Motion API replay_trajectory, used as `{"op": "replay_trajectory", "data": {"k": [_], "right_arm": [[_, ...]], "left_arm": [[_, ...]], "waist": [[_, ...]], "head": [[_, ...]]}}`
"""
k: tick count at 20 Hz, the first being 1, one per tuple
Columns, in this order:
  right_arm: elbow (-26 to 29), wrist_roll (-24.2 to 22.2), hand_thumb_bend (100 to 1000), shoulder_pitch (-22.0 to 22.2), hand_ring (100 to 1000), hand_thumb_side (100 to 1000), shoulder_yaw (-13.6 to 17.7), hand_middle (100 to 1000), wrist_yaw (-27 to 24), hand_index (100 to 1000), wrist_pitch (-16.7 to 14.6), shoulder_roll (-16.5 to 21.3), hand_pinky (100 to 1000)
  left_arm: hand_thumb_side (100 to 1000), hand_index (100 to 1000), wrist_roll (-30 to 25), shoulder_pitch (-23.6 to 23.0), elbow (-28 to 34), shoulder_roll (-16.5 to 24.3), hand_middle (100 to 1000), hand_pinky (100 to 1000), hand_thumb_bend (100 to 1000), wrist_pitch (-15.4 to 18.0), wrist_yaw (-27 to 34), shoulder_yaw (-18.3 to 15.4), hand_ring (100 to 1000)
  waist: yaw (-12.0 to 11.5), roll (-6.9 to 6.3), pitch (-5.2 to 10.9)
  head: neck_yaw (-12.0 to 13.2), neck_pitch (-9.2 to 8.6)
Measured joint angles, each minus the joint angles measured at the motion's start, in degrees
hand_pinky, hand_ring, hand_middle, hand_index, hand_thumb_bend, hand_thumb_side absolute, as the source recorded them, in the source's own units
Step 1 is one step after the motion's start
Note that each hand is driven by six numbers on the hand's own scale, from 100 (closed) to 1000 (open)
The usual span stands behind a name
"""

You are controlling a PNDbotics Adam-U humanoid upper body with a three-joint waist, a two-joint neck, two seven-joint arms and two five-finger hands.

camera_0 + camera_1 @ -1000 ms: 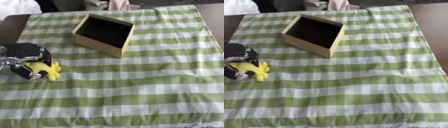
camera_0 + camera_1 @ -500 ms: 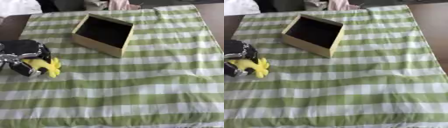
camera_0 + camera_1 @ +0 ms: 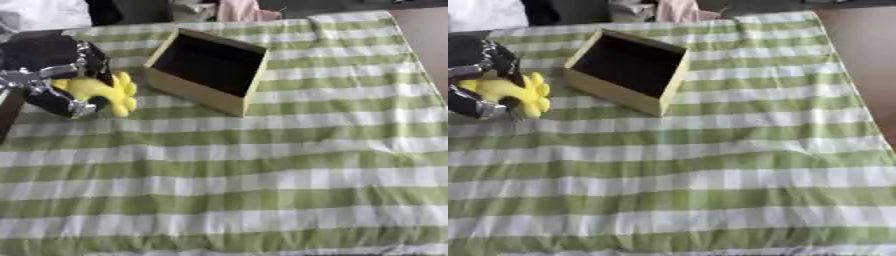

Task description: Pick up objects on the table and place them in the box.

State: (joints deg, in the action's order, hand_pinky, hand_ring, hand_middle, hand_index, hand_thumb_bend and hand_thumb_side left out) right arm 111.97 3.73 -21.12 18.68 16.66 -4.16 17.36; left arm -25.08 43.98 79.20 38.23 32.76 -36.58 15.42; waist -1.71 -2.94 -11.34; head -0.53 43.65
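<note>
- The left hand (image 3: 54, 75) is seen at the left edge, its fingers curled round a yellow toy (image 3: 98, 92), which is carried above the checked cloth (image 3: 262, 170).
- The box (image 3: 206, 70) lies just to the hand's right, open side up, its near wall beside the toy.
- The right hand is not shown.

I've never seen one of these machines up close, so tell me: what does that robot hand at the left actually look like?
The left robot hand is a bulky, rounded thing, mostly glossy black, with silver metal pieces showing at the joints of its fingers. No cables or markings can be made out on it. The right robot hand does not show in either view.
</note>
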Motion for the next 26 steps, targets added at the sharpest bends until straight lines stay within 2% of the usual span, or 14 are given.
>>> {"op": "replay_trajectory", "data": {"k": [13,19,26], "right_arm": [[0.0,-0.2,100,0.3,731,689,0.0,733,-0.2,781,0.1,-0.5,658],[0.0,-0.5,100,0.3,731,689,-0.2,732,-0.5,781,-0.1,-1.0,658],[0.0,-0.9,100,0.1,731,691,-0.6,732,-1.2,781,-0.2,-1.5,657]], "left_arm": [[151,519,1.1,10.2,-3.0,-11.3,404,170,100,-7.3,0.9,-1.9,417],[180,521,0.7,14.6,-8.6,-18.5,405,171,100,-8.3,-3.1,-2.1,418],[171,525,1.6,18.7,-17.1,-25.5,411,179,100,-7.9,-10.9,-3.4,422]], "waist": [[-0.1,0.20,0.42],[0.4,0.36,0.44],[1.3,0.53,0.08]], "head": [[1.5,0.00],[2.1,-0.44],[2.9,-0.54]]}}
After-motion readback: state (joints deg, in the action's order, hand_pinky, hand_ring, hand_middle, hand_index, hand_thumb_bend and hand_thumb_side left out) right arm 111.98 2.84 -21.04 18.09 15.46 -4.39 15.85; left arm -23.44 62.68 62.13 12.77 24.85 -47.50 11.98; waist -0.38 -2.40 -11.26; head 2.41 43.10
